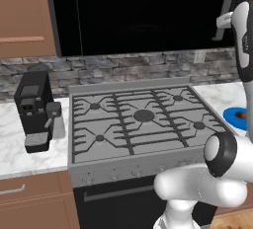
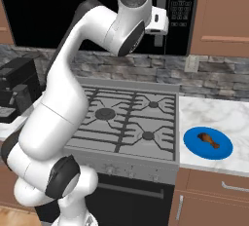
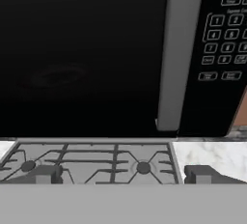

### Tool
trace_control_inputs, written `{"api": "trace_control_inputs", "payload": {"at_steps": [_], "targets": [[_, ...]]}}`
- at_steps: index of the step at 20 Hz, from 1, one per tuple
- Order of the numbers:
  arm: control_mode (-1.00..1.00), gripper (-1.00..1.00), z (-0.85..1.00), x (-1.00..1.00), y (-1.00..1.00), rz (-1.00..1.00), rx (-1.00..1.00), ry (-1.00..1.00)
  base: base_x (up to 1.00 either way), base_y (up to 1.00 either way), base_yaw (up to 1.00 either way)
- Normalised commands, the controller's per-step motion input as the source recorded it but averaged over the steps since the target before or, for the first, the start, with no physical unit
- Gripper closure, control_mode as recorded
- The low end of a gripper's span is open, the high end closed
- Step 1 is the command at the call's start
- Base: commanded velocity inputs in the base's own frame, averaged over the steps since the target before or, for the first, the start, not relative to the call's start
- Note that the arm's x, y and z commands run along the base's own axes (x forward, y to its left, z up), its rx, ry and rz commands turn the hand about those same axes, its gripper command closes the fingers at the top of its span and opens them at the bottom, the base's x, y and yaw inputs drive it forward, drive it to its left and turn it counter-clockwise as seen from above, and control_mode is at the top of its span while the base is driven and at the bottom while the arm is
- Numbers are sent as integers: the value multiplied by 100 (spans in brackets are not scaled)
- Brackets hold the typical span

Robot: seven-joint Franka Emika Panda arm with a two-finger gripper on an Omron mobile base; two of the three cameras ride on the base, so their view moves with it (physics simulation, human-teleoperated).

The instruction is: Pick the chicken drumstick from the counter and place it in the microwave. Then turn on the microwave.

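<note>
Lay untouched: chicken drumstick (image 2: 208,140) on a blue plate (image 2: 194,147), on the marble surface (image 2: 228,118) right of the stove (image 2: 127,118), long axis diagonal. Hovered well apart, empty and spread wide: claw (image 3: 123,174), facing the shut microwave (image 3: 82,54) beside its handle (image 3: 173,54), likely to open the door first

Black microwave (image 3: 87,54), blue plate (image 2: 208,143), grey-veined white counter (image 2: 214,110)
</note>
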Motion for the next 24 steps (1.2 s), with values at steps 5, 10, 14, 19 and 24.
{"api": "trace_control_inputs", "payload": {"at_steps": [5, 10, 14, 19, 24], "targets": [[-100, -100, 0, 31, -13, 1, 0, -2, 0, 0, 0], [-100, -100, 0, 31, -14, 0, 0, 0, 0, 0, 0], [-100, -100, 0, 34, -9, 0, 0, 0, 0, 0, 0], [-100, -100, 0, 34, -13, 0, 0, 0, 0, 0, 0], [-100, -100, 0, 33, -16, 0, -2, 0, 0, 0, 0]]}}
